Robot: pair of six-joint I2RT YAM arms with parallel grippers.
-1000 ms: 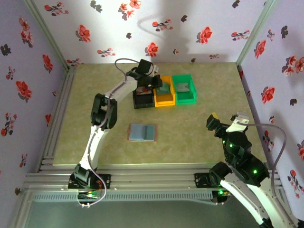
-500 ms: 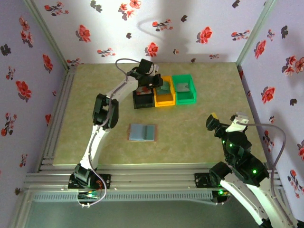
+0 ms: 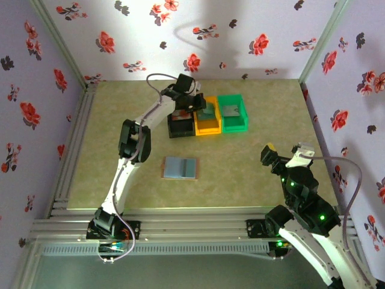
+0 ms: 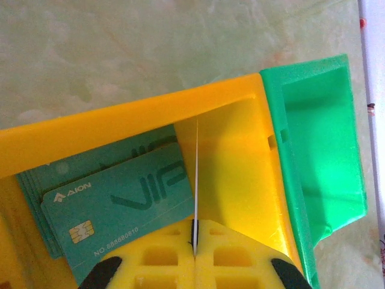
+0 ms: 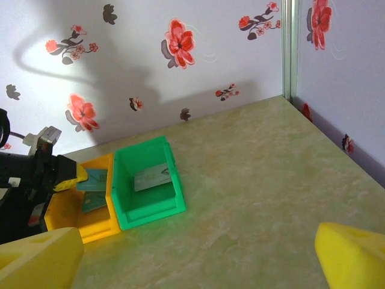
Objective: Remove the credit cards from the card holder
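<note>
Tan-edged and pale blue inside, the card holder is lying open and flat on the bench. It is sitting about midway between the left and right edges, closer to the near edge than the bins are.

Teal credit cards are lying in a small stack inside the orange bin. The top one is showing a gold chip and the letters VIP. A lone card is sitting inside the green bin.

The left gripper is hanging over the orange bin with its yellow fingers pressed together. They are pinching 1 held card, which is showing edge-on as a thin pale line. This card is standing upright and reaching down into the orange bin, close to the wall next to the green bin. Whether its far end is touching the bin floor is hard to tell.

3 bins are standing side by side in a row closer to the far edge of the bench: the black bin on the left, the orange one in the middle, the green one on the right.

The right gripper is waiting near the right edge of the bench, well apart from the bins and the card holder. Its fingers are spread wide and are gripping nothing.
</note>
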